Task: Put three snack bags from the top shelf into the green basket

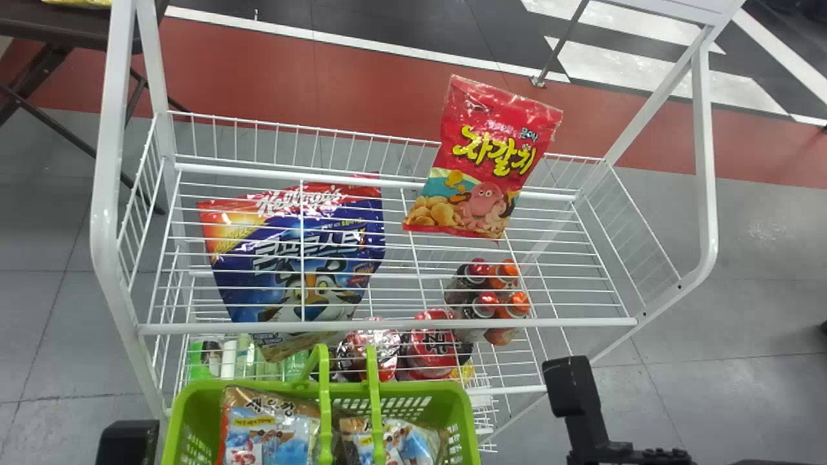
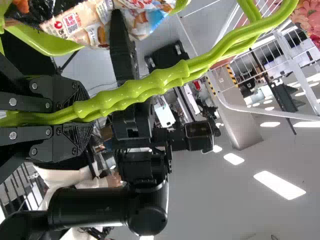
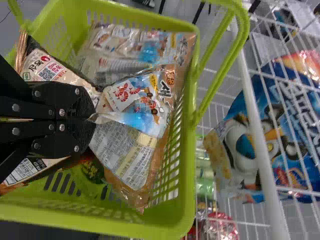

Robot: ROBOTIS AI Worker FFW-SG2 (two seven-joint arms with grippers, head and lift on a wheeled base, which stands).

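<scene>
The right end effector has its fingers closed on a gathered corner of a snack bag that lies inside the green basket, among other bags. The left end effector is clamped around the basket's handle. The step in hand looks like placing: the next move calls for parting the right fingers, then lifting clear without dragging the bag out. The red bag lies on the top shelf, likely next if the count falls short of three.
</scene>
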